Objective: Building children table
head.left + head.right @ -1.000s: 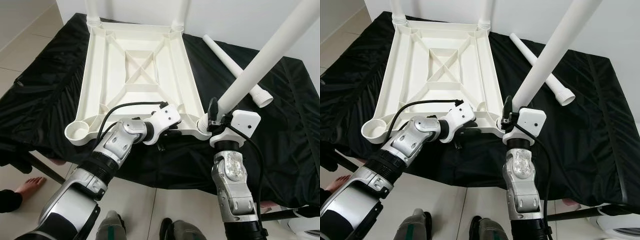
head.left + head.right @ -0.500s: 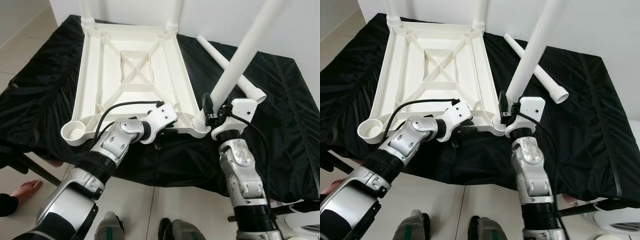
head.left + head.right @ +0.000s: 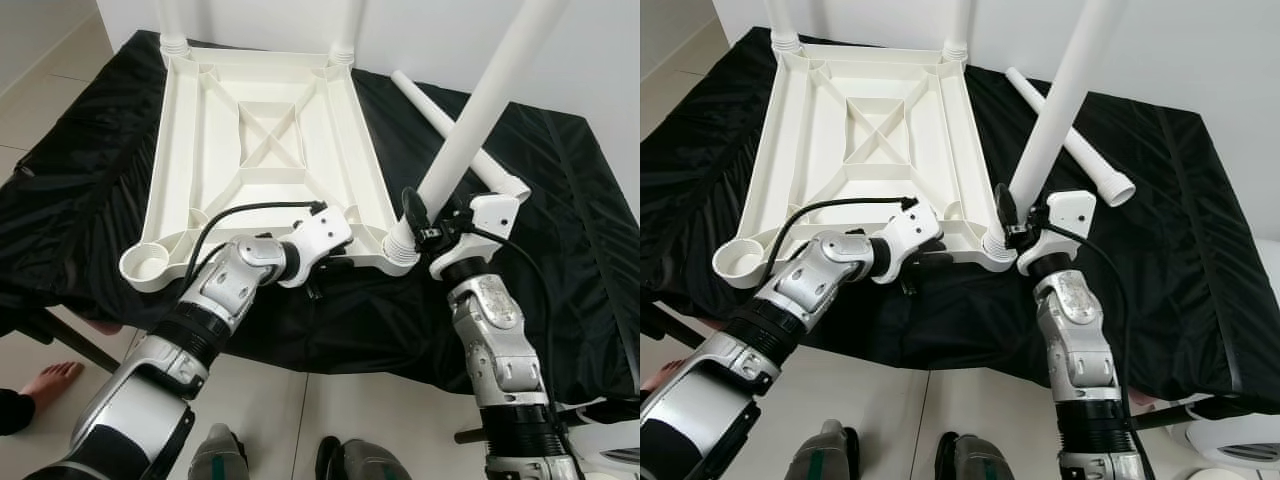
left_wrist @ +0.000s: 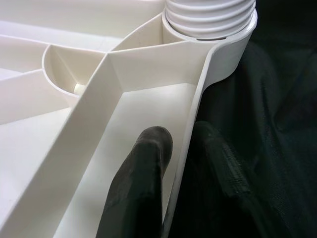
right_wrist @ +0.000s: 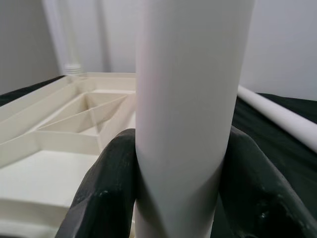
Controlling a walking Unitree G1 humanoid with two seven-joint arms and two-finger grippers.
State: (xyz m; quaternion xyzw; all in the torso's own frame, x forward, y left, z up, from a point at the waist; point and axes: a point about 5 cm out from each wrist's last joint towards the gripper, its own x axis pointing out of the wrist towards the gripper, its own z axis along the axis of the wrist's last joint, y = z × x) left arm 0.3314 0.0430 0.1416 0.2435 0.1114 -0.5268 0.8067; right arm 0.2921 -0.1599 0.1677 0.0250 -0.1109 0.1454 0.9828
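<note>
A white plastic tabletop lies upside down on a table draped in black cloth, with two legs standing in its far corners. My left gripper is shut on the tabletop's near rim, one finger inside and one outside. My right gripper is shut on a white table leg whose threaded end sits in the near right corner socket. The leg leans up and to the right. The near left socket is an open ring. Another white leg lies loose on the cloth.
The cloth-covered table's near edge hangs just in front of my body. A person's bare foot rests on the tiled floor at the lower left. A white wall rises behind the table.
The held leg has tipped from leaning right to a steeper stand, its end staying at the corner socket. My right wrist shifted slightly right. The camera also shifted.
</note>
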